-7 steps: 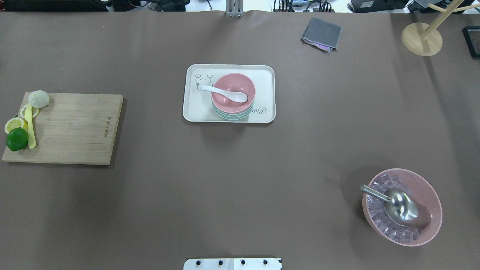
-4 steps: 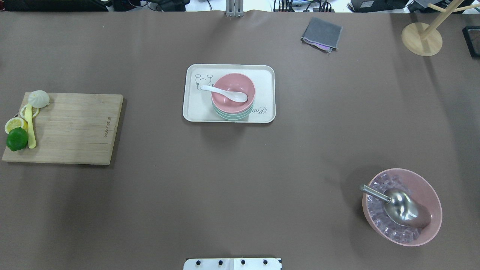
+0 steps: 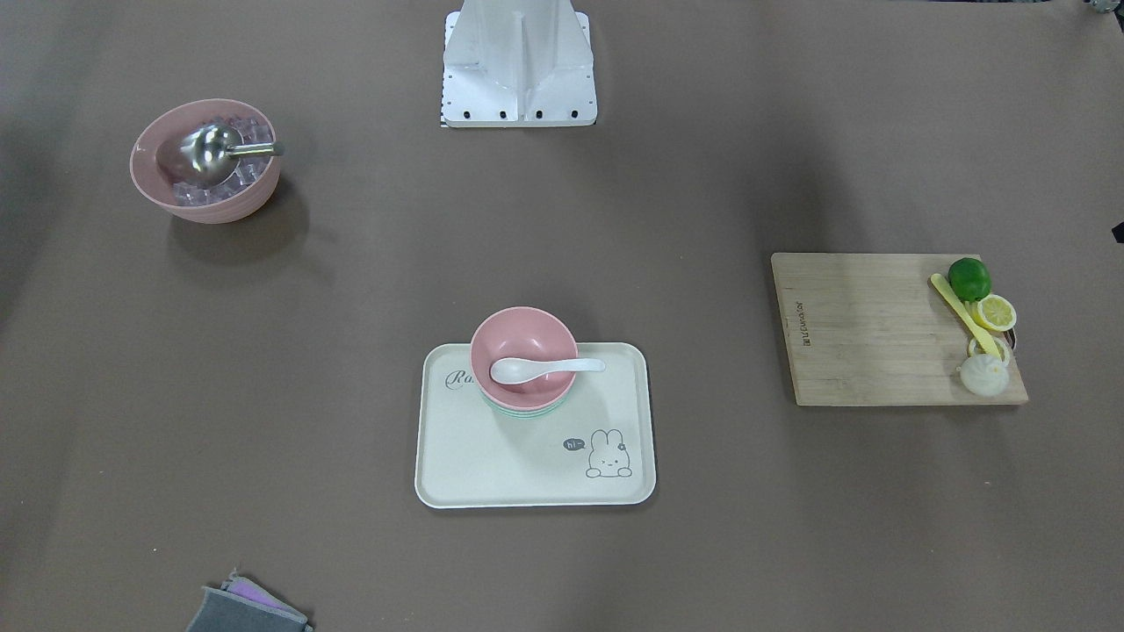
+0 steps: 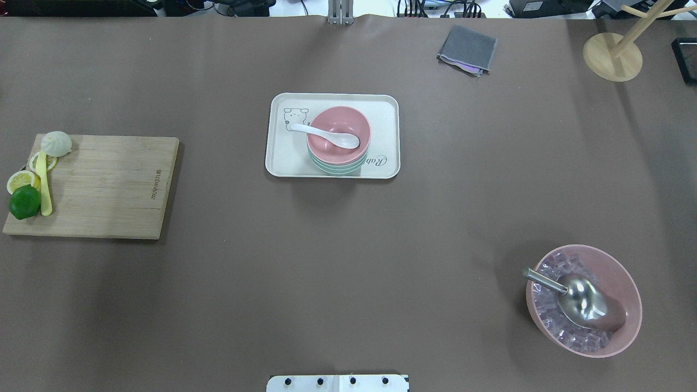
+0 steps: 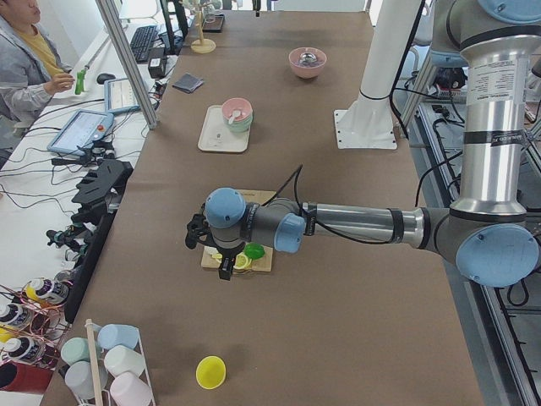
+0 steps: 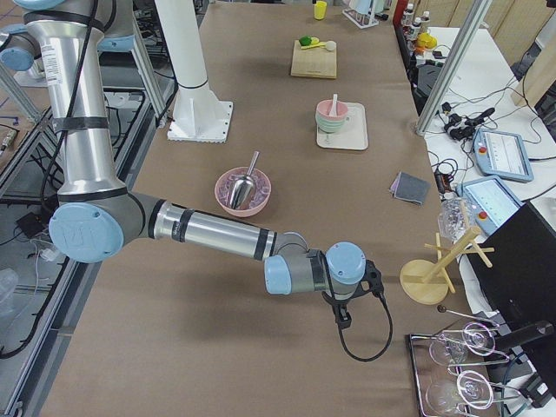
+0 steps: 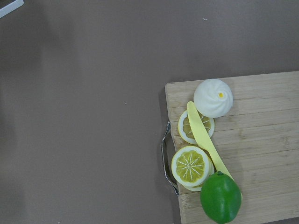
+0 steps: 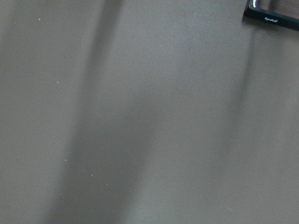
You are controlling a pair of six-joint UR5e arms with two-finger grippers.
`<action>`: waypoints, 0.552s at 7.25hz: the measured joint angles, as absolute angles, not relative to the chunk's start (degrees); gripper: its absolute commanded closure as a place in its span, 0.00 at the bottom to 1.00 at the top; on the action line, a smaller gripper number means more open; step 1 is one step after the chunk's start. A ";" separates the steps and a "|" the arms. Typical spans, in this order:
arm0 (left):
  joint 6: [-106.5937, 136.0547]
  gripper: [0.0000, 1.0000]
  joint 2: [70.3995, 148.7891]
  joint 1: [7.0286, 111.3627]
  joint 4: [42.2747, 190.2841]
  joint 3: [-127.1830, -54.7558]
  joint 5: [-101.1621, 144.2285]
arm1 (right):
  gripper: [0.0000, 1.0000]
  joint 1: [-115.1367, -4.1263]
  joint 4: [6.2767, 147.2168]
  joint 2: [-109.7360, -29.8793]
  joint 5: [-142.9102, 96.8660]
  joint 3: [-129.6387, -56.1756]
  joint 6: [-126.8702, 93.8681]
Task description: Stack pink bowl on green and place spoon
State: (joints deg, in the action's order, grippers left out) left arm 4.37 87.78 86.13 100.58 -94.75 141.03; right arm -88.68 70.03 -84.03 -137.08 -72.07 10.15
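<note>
The pink bowl [image 4: 338, 121] sits stacked in the green bowl [image 4: 335, 167] on the cream tray [image 4: 283, 158] at the table's middle back. The white spoon [image 4: 326, 136] lies in the pink bowl with its handle over the rim. The stack also shows in the front-facing view [image 3: 523, 344]. My left gripper [image 5: 211, 249] hovers over the cutting board's end and shows only in the exterior left view. My right gripper [image 6: 343, 317] hovers over bare table near the wooden stand and shows in the exterior right view and at the top edge of the exterior left view. Both are open.
A wooden cutting board [image 4: 103, 185] at the left holds a lime [image 4: 25, 202], lemon slices, a yellow knife and a bun. A large pink bowl [image 4: 621, 277] of ice with a metal scoop stands front right. A grey cloth [image 4: 468, 49] and a wooden stand [image 4: 612, 54] lie at the back right.
</note>
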 measured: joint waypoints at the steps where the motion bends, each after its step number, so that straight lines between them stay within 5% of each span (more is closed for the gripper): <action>1: 4.68 0.02 87.79 86.00 100.16 -95.35 140.11 | 0.00 -88.68 70.05 -84.00 -137.08 -72.07 10.12; 4: 6.07 0.02 87.42 84.57 101.31 -96.45 137.09 | 0.00 -88.68 70.23 -84.53 -137.12 -73.20 9.90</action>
State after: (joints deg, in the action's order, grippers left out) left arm 6.07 87.42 84.57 101.31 -96.45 137.09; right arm -88.68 70.23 -84.53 -137.12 -73.20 9.90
